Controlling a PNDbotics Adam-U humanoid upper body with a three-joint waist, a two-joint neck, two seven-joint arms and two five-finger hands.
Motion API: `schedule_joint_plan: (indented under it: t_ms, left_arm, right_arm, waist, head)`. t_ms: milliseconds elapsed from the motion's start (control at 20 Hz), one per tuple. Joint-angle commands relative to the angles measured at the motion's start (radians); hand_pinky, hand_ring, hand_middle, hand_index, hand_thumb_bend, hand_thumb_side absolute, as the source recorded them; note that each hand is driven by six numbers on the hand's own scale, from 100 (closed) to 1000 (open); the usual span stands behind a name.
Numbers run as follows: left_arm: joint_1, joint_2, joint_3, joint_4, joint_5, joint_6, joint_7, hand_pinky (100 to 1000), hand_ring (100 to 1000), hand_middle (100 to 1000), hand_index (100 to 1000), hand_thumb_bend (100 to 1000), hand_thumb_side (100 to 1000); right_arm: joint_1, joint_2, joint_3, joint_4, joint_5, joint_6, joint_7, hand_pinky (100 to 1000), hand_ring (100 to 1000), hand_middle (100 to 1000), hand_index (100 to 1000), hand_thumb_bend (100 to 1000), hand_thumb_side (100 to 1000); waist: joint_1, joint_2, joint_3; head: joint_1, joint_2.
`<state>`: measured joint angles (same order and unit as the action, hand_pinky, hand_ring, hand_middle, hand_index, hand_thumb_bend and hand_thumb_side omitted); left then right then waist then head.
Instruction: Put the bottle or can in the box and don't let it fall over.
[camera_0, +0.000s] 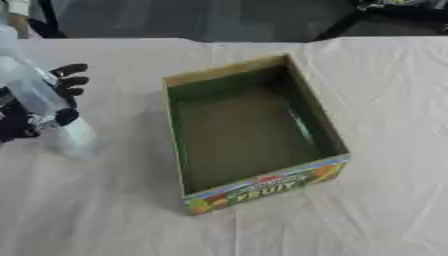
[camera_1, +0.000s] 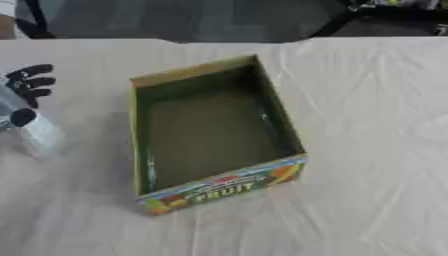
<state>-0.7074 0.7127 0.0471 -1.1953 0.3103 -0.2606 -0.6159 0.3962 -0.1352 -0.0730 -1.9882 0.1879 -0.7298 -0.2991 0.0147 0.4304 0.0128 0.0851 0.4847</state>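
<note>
One hand shows in these views: the left hand (camera_0: 61, 95), at the left of the box (camera_0: 254, 132), with its dark fingers (camera_0: 72, 80) spread open beside a clear bottle (camera_0: 39, 97). The thumb looks to be at the bottle's near side, but the bottle is not yet pinched between thumb and fingers. The right hand is in neither view.

The bottle is well to the left of the box and apart from it, with bare tablecloth (camera_0: 122, 200) between them. Its long axis is upright and only looks tilted: in these views the upper end leans away to the far left of the box, and the pale lower end (camera_0: 79, 135) points down toward the cloth on the box's side. I cannot tell whether that lower end touches the cloth or hangs just above it.

The box sits open-topped and skewed on the table, its printed fruit panel (camera_0: 262, 187) toward the robot and its green inside bare. Its left wall (camera_0: 175, 135) is the one nearest the bottle.

My judgement is that the bottle is not yet grasped and the carry has yet to be made. The move turns on taking the bottle rightward over that left wall, then keeping its axis upright until the base meets the box floor; set down at a lean, it could well tip against a wall or fall flat
</note>
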Motion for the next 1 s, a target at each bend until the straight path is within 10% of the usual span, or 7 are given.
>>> schedule_joint_plan:
  t_ms: [50,400,1000]
  left_arm:
    - [-0.018,0.026,0.009,-0.002,0.003,0.002,0.014,1000,1000,1000,485,442,316]
    - [-0.020,0.024,0.008,0.019,-0.001,0.022,0.015,1000,987,1000,332,355,281]
    - [-0.023,0.021,0.006,0.040,0.033,-0.001,-0.051,1000,583,1000,254,345,387]
  right_arm:
    - [0.003,-0.003,-0.004,-0.012,-0.006,0.000,0.001,1000,1000,1000,1000,100,470]
    - [0.001,-0.001,-0.004,-0.012,-0.009,0.005,0.003,1000,1000,1000,1000,100,470]
    - [-0.008,0.004,-0.003,-0.012,-0.007,0.019,0.009,1000,1000,1000,1000,100,470]
  waist:
    - [-0.001,-0.016,0.001]
    - [-0.002,-0.015,-0.002]
    - [-0.003,-0.008,-0.006]
  head:
    - [-0.002,-0.015]
    - [-0.001,-0.020]
    - [-0.002,-0.019]
